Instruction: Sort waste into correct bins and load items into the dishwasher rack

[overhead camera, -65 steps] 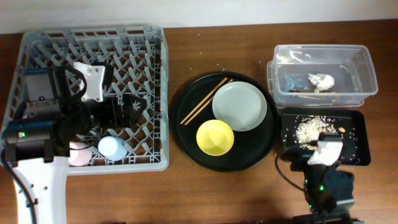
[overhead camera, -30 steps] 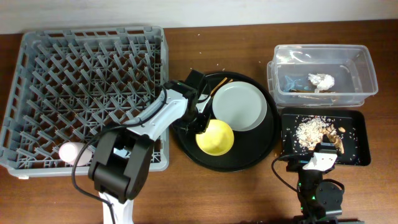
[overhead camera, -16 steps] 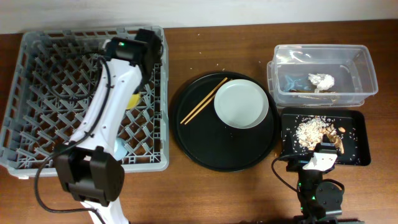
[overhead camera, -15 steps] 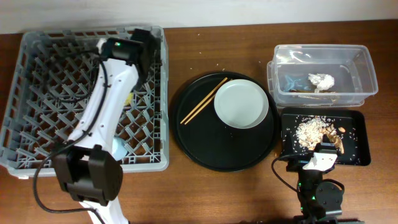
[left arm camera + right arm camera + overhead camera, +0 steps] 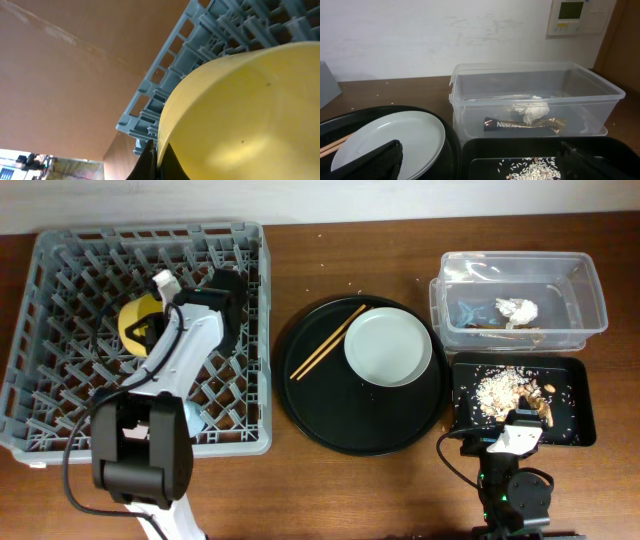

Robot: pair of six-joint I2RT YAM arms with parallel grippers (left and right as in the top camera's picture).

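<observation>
1. Plainly, the left gripper (image 5: 156, 159) is clenched on the rim of the glossy yellow round bowl (image 5: 136, 328). The left wrist view shows one dark finger (image 5: 148, 161) pressed against the rim's outer side, and the other on its inner side.
2. The bowl stands on edge among the upright pegs of the large square grey plastic lattice rack (image 5: 100, 232). It sits in the rack's back half, left of its middle and well inside every wall. In the wrist view its hollow, dark-specked inside fills much of the frame, with a rack corner close behind it.
3. The white-and-black left arm (image 5: 185, 355) rises over the rack's front wall and runs above the pegs of its right half. Near the rack's back right corner it bends left to the bowl.
4. Right of the rack, a narrow strip of bare brown wooden table (image 5: 300, 260) separates its right wall from a large round black tray (image 5: 330, 420).
5. On that tray, two thin wooden chopsticks (image 5: 326, 343) lie slantwise on the side nearer the rack. A pale grey-white round plate (image 5: 388, 348) lies on the farther side, just beside their far ends.
6. Farther right of the rack is a clear plastic rectangular tub (image 5: 592, 280), holding a crumpled white paper napkin (image 5: 517, 309) and a brownish-gold strip-like scrap (image 5: 525, 125).
7. Just in front of the tub, a shallow glossy black rectangular tray (image 5: 575, 425) holds beige crumbly leftovers (image 5: 495, 388).
8. Farthest from the rack, the right gripper (image 5: 480, 165) hangs at that tray's front edge with its fingers spread wide, holding nothing.
</observation>
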